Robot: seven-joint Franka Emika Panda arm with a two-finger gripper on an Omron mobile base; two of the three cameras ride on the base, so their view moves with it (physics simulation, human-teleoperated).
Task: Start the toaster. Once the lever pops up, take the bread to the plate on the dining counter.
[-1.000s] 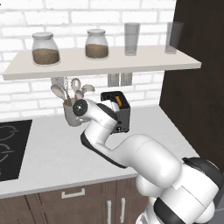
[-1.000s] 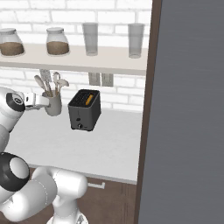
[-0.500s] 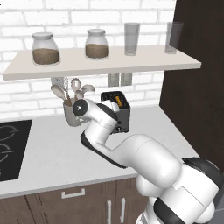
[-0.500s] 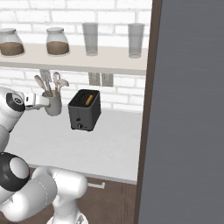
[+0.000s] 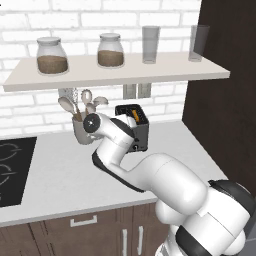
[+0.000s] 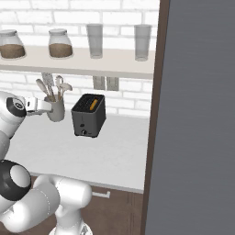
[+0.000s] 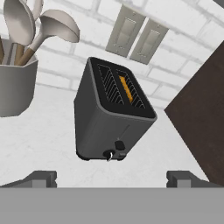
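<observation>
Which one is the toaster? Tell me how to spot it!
Find the long pale wall shelf with jars and glasses. Below it, on the white worktop, stands a small boxy dark grey toaster with two slots on top. Unlike the grey utensil cup full of spoons beside it, an orange-brown bread slice peeks from one slot.
</observation>
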